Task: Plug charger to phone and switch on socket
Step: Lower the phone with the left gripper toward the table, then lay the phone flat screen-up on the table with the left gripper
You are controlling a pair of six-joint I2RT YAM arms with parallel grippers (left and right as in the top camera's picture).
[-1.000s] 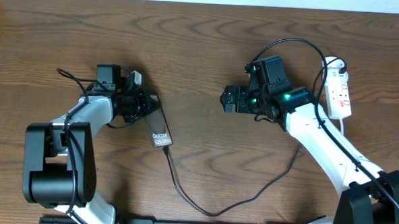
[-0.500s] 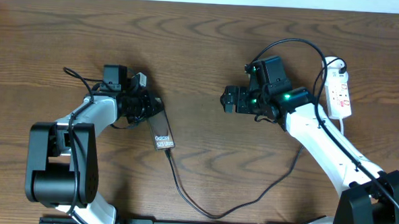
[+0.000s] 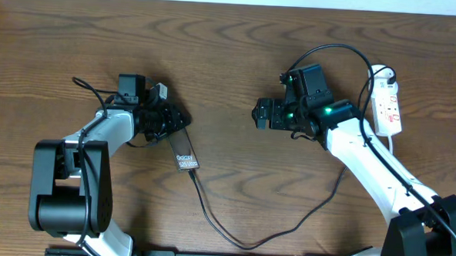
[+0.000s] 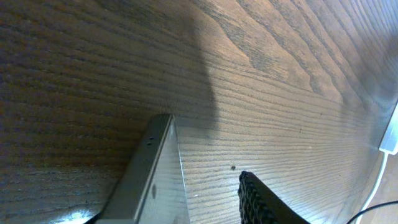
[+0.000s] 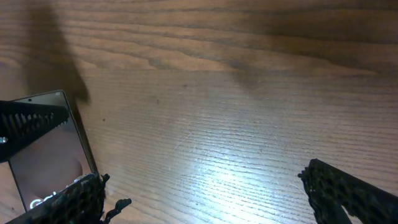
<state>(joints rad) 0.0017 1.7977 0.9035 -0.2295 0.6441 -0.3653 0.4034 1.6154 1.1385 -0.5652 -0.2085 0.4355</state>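
The phone [image 3: 183, 151] is tilted up from the table, its dark face with white lettering turned up. The charger [image 3: 208, 220], a thin black cable, meets the phone's near end and loops across the table toward the socket [image 3: 388, 104], a white strip with red markings at the far right. My left gripper [image 3: 174, 119] straddles the phone's far end, open. In the left wrist view one finger [image 4: 256, 196] stands clear of the phone's edge [image 4: 163, 186]; the other finger is hidden. My right gripper [image 3: 261, 114] hovers open mid-table, nothing between its fingers [image 5: 348, 193], with the phone [image 5: 46, 158] at its left.
Bare wood [image 3: 231, 51] stretches between the two arms and along the far side. The right arm's own thick black cable [image 3: 332, 49] arcs above its wrist, close to the socket. The charger's loop reaches almost to the table's front edge.
The left gripper has opened off the phone's far end after shifting slightly right. The phone is still tilted up from the table. The right arm has not moved.
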